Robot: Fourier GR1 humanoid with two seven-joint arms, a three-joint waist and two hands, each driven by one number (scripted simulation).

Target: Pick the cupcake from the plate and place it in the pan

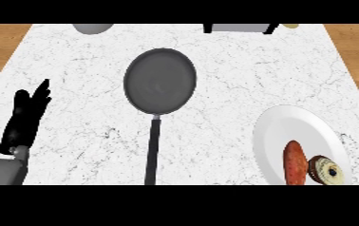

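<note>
1. I see a white marble counter top (245, 78) with fine grey veining filling most of the view.
2. Wooden floor (14, 40) shows at 10 and 2 o'clock.
3. Grey round object (92, 28), cut off, at 11 o'clock.
4. Light even, with no strong shadows.

Bright, even light falls on the marble counter (231, 78), without glare or strong shadows.

left hand (24, 118) rests open (fingers up) at left edge.
</note>
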